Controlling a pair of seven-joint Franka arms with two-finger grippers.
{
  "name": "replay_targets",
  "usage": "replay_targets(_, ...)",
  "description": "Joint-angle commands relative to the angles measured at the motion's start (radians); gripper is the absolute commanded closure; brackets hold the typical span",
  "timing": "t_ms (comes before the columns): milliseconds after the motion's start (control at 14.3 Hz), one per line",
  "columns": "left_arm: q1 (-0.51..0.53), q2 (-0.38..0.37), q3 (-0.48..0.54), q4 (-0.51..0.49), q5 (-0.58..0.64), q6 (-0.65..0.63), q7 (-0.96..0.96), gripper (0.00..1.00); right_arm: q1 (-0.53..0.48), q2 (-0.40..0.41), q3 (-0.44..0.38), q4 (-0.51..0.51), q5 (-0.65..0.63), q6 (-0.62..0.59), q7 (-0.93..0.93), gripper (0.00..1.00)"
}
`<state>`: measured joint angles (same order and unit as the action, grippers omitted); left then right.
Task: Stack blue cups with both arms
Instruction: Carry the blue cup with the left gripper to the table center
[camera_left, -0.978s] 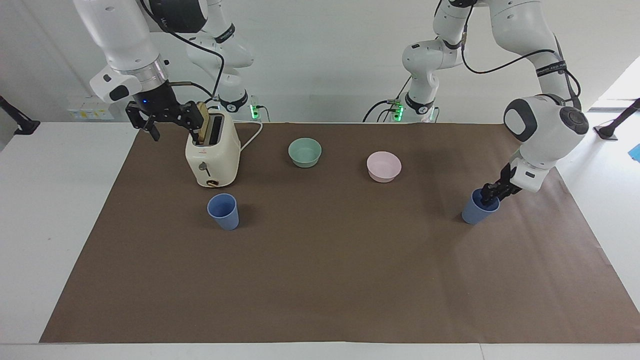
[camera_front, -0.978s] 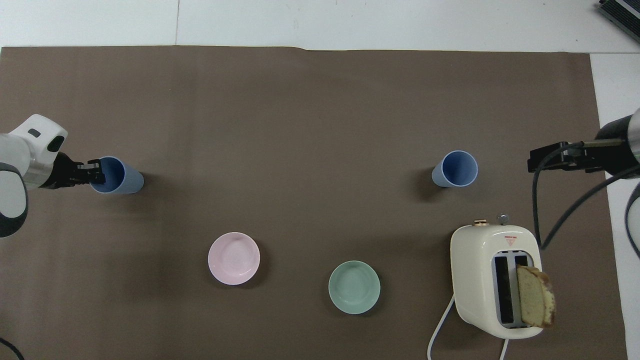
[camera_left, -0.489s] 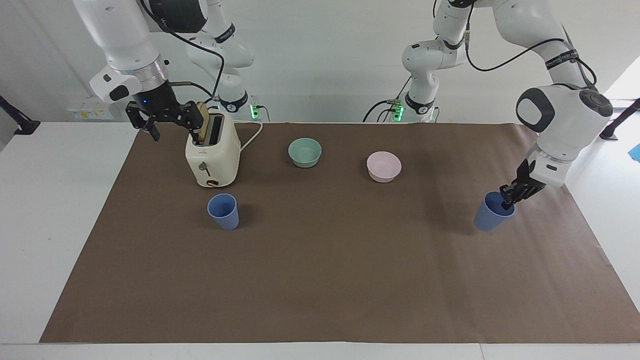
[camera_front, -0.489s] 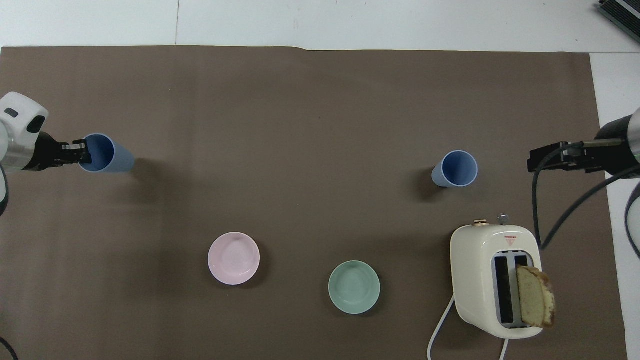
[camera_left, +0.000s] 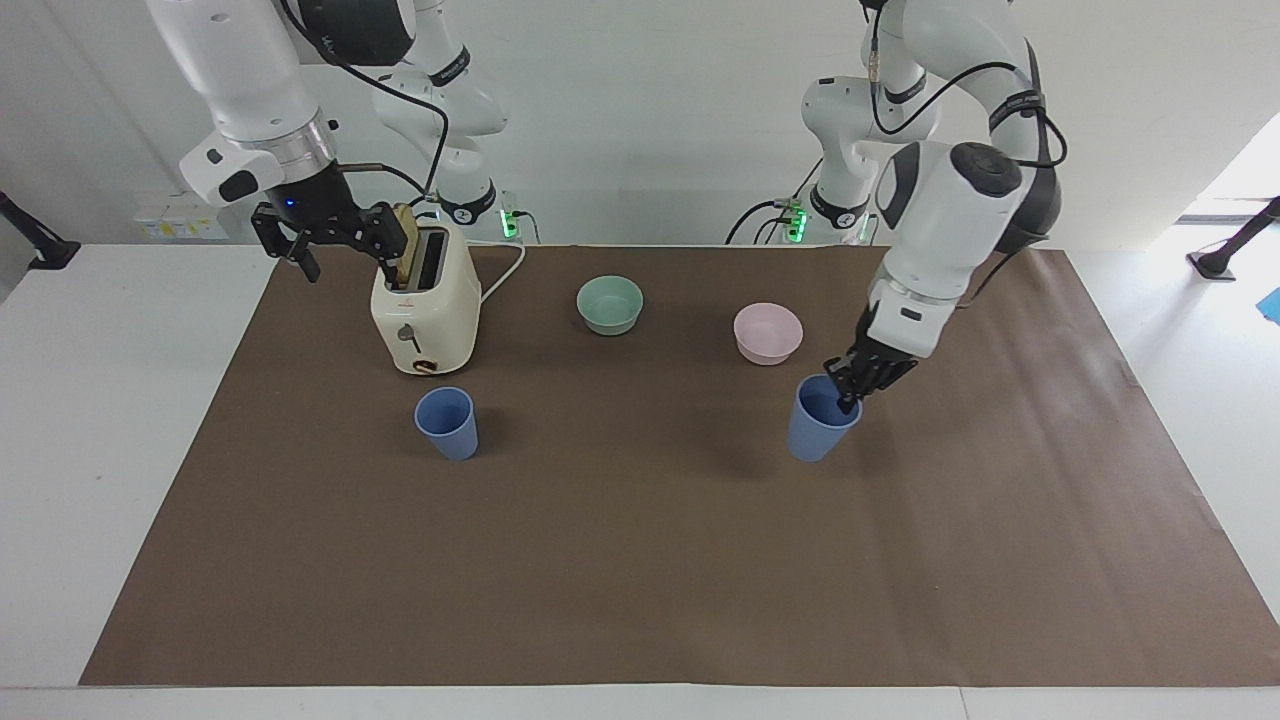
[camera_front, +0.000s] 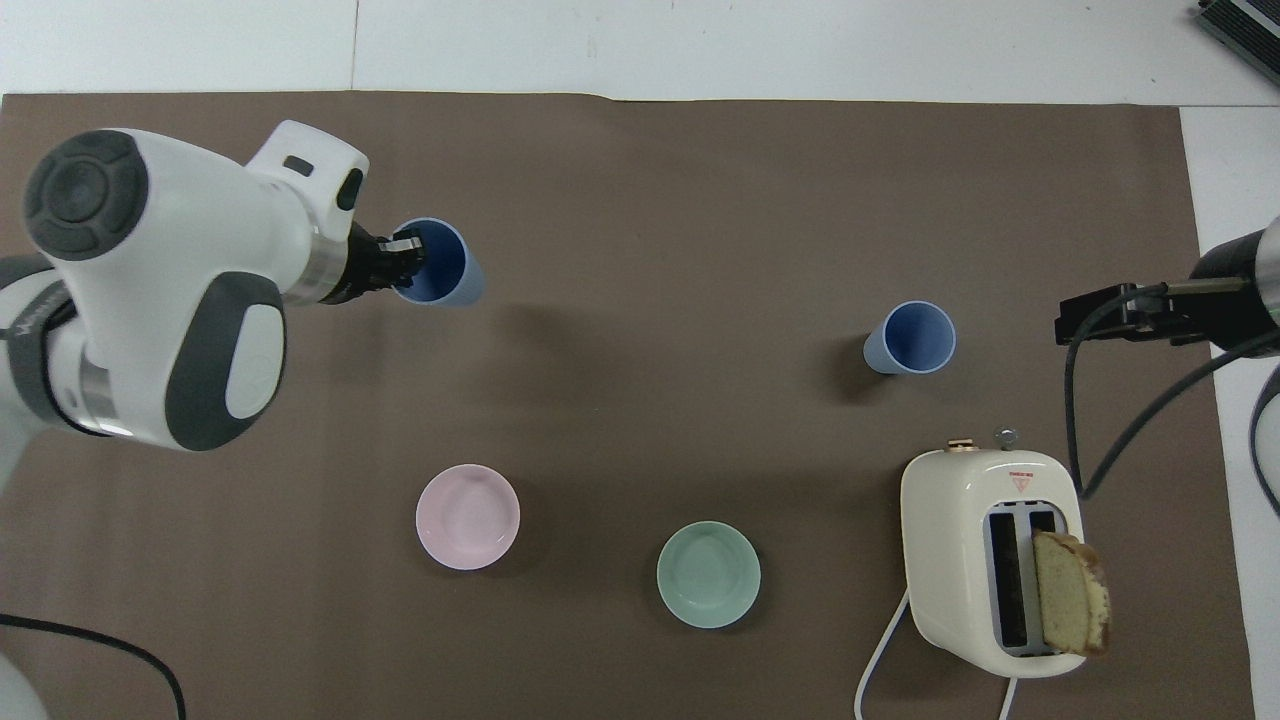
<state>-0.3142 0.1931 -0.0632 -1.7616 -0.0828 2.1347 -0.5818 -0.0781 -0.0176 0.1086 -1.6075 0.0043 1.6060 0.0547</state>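
While my left gripper (camera_left: 847, 391) pinches the rim of one blue cup (camera_left: 822, 420), raised over the brown mat (camera_left: 640, 560), the second blue cup (camera_left: 447, 423) stands well apart beside the toaster (camera_left: 425, 305). My right gripper (camera_left: 300, 235) waits near that toaster; it is fully open.

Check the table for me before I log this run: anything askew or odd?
Yes: a bread slice leans out of the toaster slot instead of sitting down in it. Otherwise, the left gripper holds one cup by its rim, tilted.
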Motion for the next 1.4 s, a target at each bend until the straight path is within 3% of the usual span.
replay_targets(0, -0.092, 0.084, 0.02, 0.076, 0.035, 0.028, -0.09, 1.0, -0.012, -0.001, 0.008, 0.001, 0.017, -0.001, -0.007, 0.0)
replay_targets(210, -0.161, 0.127, 0.02, 0.076, 0.044, 0.042, -0.101, 1.0, -0.012, -0.001, 0.008, 0.001, 0.017, -0.001, -0.007, 0.0)
replay_targets(1328, -0.209, 0.181, 0.019, 0.021, 0.055, 0.126, -0.122, 1.0, -0.014, -0.002, 0.008, -0.008, 0.02, 0.012, -0.013, 0.0)
